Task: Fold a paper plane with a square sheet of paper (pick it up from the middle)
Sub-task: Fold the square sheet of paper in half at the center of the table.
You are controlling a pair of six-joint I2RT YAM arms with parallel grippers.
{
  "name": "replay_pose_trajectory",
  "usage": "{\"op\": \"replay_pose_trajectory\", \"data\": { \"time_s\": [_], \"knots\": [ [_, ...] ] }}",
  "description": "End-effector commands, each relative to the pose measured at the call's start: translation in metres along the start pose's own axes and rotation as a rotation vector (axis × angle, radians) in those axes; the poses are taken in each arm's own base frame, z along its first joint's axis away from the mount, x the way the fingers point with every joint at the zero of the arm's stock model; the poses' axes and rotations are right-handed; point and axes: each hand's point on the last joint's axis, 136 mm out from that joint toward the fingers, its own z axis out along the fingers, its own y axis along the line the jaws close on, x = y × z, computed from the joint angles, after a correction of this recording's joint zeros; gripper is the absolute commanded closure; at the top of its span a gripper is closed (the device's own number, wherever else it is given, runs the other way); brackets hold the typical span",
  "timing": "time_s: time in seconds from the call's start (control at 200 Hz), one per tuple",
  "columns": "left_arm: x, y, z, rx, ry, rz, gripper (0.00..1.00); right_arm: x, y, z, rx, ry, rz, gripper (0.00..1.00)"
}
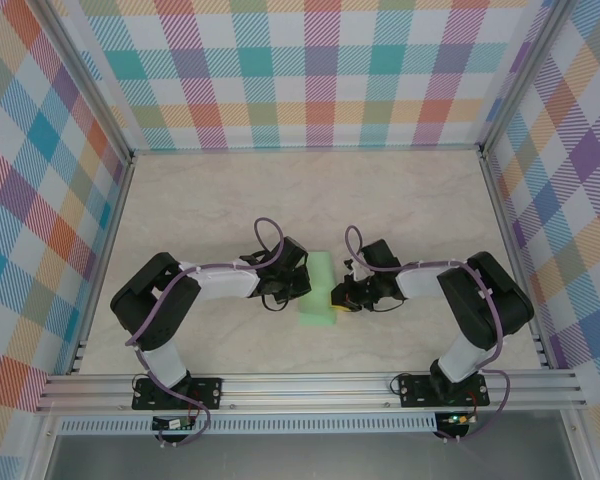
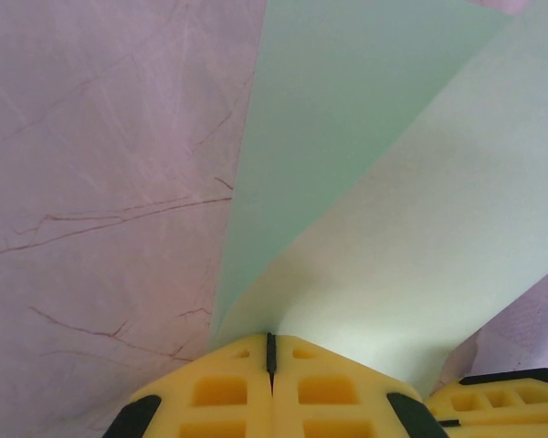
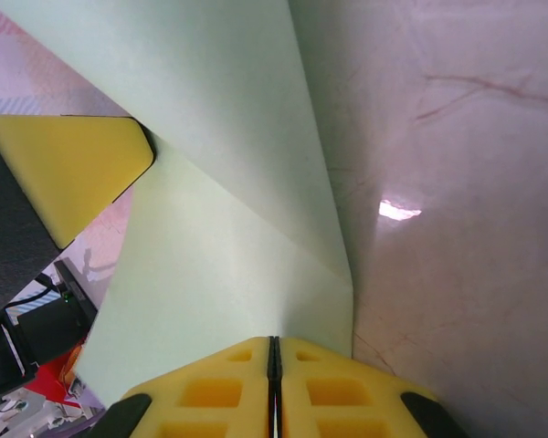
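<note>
Mint paper (image 1: pixel 321 288) doubled into a narrow strip (plain, unmarked), left gripper (image 2: pixel 270 345) clamped on its left edge, right gripper (image 3: pixel 274 345) clamped on its right edge.

right gripper (image 3: pixel 274 351): at 6 o'clock, two yellow fingers (image 3: pixel 210 392) pressed together, only a thin dark seam between them.
grip: the paper's lower end runs down into that seam.
sheet of paper (image 3: pixel 219 274): pale green, plain, fanning up from the seam toward 11 and 12 o'clock in two layers.
crease: a straight fold line slants across the sheet from 10 o'clock down toward 4 o'clock.
left gripper pad (image 3: pixel 64 173): yellow with a black back, at 9 o'clock, against the sheet's left edge.
table (image 3: pixel 457 182): pale, marbled, with thin reddish veins, from 1 to 5 o'clock.
glare (image 3: pixel 399 210): small bright patch at 3 o'clock.
cables (image 3: pixel 46 338): dark, blurred, at 8 o'clock.
</note>
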Motion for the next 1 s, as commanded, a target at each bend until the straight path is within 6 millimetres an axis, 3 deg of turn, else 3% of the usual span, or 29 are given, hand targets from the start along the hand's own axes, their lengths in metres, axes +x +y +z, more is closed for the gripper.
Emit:
{"op": "replay_pose_trajectory", "data": {
  "time_s": [0.0, 0.145, 0.26, 0.605, 0.84, 0.995],
  "knots": [
    [0.021, 0.034, 0.007, -0.116, 0.052, 0.019, 1.00, 0.004, -0.003, -0.001, 0.013, -0.002, -0.003, 0.89],
    [0.022, 0.035, 0.007, -0.121, 0.055, 0.020, 1.00, -0.001, 0.030, -0.017, -0.070, -0.034, -0.061, 0.89],
    [0.022, 0.035, 0.007, -0.120, 0.054, 0.021, 1.00, 0.001, 0.037, -0.021, -0.112, -0.046, -0.071, 0.88],
    [0.023, 0.037, 0.006, -0.125, 0.055, 0.021, 1.00, 0.018, 0.013, -0.002, -0.096, 0.017, -0.026, 0.88],
    [0.022, 0.037, 0.005, -0.129, 0.050, 0.022, 1.00, 0.024, -0.018, 0.004, 0.055, 0.015, 0.001, 0.88],
    [0.022, 0.036, 0.006, -0.127, 0.054, 0.024, 1.00, 0.022, -0.007, 0.000, 0.029, 0.006, -0.017, 0.88]
  ]
}}
